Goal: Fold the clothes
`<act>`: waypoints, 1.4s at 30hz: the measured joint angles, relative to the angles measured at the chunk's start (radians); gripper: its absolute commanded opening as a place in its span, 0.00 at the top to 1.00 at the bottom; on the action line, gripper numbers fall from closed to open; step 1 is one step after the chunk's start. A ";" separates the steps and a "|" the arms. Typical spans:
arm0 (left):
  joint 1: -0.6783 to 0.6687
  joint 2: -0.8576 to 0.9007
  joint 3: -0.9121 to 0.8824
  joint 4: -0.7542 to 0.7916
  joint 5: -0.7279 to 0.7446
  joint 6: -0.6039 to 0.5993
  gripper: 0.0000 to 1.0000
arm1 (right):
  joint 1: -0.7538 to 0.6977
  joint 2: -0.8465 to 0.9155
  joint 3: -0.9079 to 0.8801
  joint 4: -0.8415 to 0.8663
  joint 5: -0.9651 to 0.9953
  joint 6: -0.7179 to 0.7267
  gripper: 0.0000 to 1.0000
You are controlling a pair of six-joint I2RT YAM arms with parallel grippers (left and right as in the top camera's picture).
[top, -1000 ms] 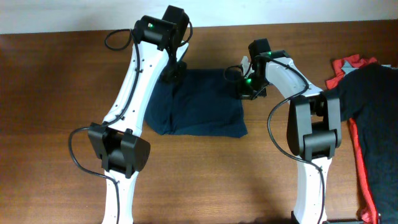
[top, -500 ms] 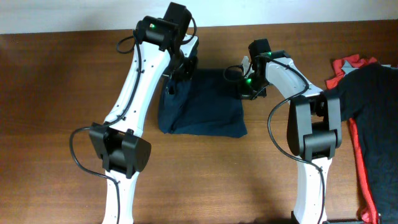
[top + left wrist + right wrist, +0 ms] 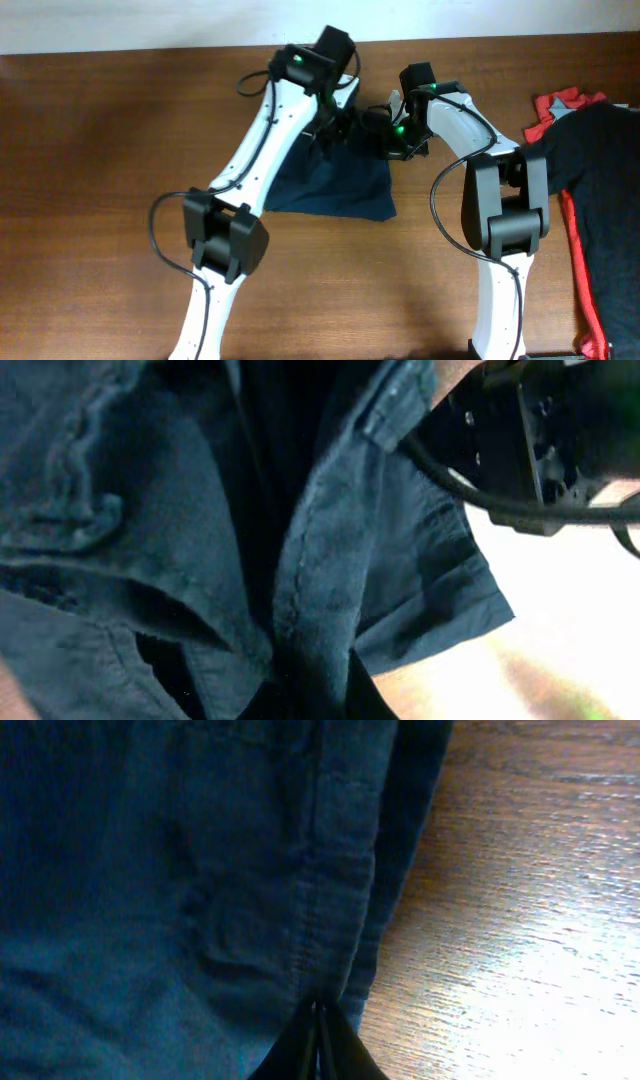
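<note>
The dark navy shorts (image 3: 345, 190) lie in the middle of the table, their left part lifted and drawn to the right. My left gripper (image 3: 335, 128) is shut on that lifted fabric above the shorts' far edge. In the left wrist view the shorts (image 3: 330, 560) hang in folds and hide all but the tips of the jaws. My right gripper (image 3: 393, 140) is at the shorts' right edge, about midway along. In the right wrist view its fingertips (image 3: 318, 1017) are pressed together on the hem of the shorts (image 3: 180, 870). The two grippers are close together.
A black shirt (image 3: 600, 150) lies on a red garment (image 3: 560, 105) at the table's right edge. The right arm's body and cable (image 3: 540, 440) show close by in the left wrist view. Bare wood (image 3: 100, 150) lies to the left.
My left gripper has carried the shorts' left part to the right, toward the right gripper. The shorts' outline on the table has narrowed. The right arm has not moved.
</note>
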 measured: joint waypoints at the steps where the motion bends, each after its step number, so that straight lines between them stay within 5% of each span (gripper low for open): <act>1: -0.007 0.011 0.000 0.011 0.001 -0.007 0.98 | 0.000 0.000 0.000 0.000 0.000 0.000 0.92; 15: -0.046 0.078 0.000 0.093 0.002 -0.102 0.93 | 0.000 0.000 0.000 -0.002 0.000 0.000 0.92; 20: -0.048 0.087 0.000 0.110 0.039 -0.126 0.81 | 0.000 0.000 0.000 -0.002 0.000 0.000 0.92; 23: -0.051 0.087 0.000 0.130 0.084 -0.133 0.55 | 0.000 0.000 0.000 -0.002 0.000 0.000 0.92; 32: -0.063 0.088 0.010 0.189 0.219 -0.136 0.49 | -0.025 -0.024 0.000 -0.050 0.008 -0.004 0.88; 42: -0.014 0.089 0.298 0.104 0.177 -0.077 0.39 | -0.087 -0.365 0.042 -0.273 -0.013 -0.079 0.91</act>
